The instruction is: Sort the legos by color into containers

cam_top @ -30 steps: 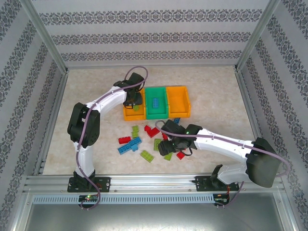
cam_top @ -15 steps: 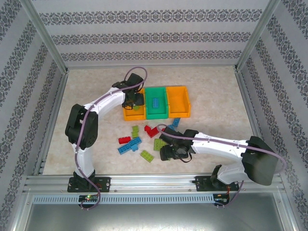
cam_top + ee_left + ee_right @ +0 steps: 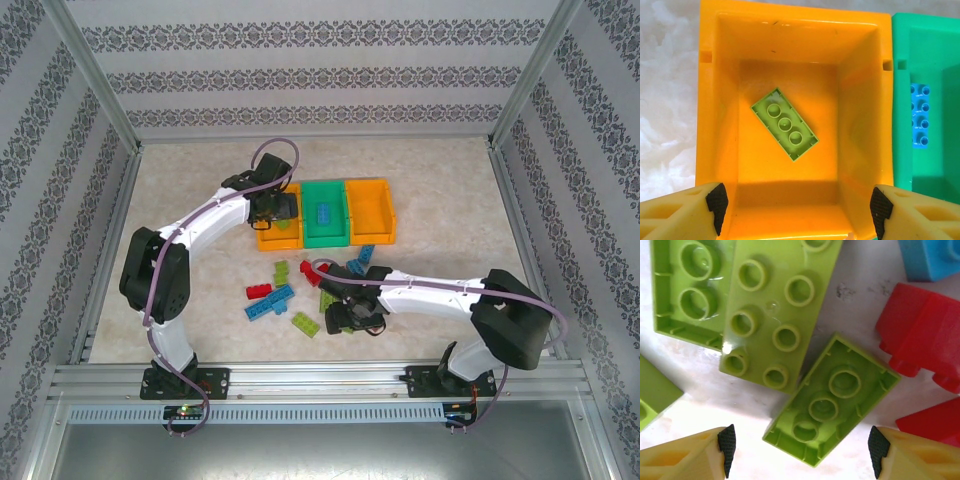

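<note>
My left gripper (image 3: 275, 208) hangs open over the left orange container (image 3: 278, 243). Seen from the left wrist, a light green lego (image 3: 784, 124) lies upside down on that container's floor (image 3: 755, 165), beyond the left gripper (image 3: 797, 207), whose jaws hold nothing. A blue lego (image 3: 920, 116) lies in the green container (image 3: 325, 240). My right gripper (image 3: 352, 313) stands open low over the loose pile. An upside-down light green lego (image 3: 832, 397) lies just ahead of the right gripper (image 3: 800, 450), untouched.
The right orange container (image 3: 370, 210) holds nothing I can see. Loose legos lie on the table: red (image 3: 258, 291), blue (image 3: 270, 303), green (image 3: 305, 324), a red L-shape (image 3: 312, 270). Close by the right gripper lie a studs-up green brick (image 3: 777, 310) and red bricks (image 3: 920, 335).
The left gripper has opened over the left orange container, where a green lego now lies. The right gripper has come down and shifted slightly toward the near edge, over the green legos.
</note>
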Robot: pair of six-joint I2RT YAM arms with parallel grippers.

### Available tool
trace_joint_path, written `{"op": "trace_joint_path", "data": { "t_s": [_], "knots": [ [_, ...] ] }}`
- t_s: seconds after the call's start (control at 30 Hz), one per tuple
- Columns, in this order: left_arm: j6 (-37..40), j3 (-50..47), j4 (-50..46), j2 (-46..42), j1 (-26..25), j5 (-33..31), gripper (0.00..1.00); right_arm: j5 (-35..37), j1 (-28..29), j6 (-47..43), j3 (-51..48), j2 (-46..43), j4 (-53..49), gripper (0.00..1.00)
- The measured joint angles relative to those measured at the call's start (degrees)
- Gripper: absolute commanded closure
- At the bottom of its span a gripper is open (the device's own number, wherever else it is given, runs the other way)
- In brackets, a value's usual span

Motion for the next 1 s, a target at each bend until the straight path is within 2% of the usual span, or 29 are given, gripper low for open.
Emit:
{"op": "trace_joint_path", "data": {
  "t_s": [0.17, 0.43, 0.63, 1.0],
  "knots": [
    [0.0, -0.9, 0.0, 0.0, 0.0, 0.0, 0.22, 0.0, 0.0, -0.2, 1.4, 2.4, -0.2, 0.28],
    [-0.2, -1.1, 0.0, 0.0, 0.0, -0.2, 0.22, 1.0, 0.0, -0.8, 2.2, 5.1, -0.1, 0.39],
    [-0.3, -2.0, 0.0, -0.2, 0.0, -0.2, 0.22, 2.2, -0.2, -1.9, 2.8, 6.0, -1.1, 0.54],
    [-0.4, -2.6, 0.0, -1.2, 0.0, -1.3, 0.22, 2.8, -0.4, -3.0, 2.7, 5.3, -1.9, 0.67]
  ]
}}
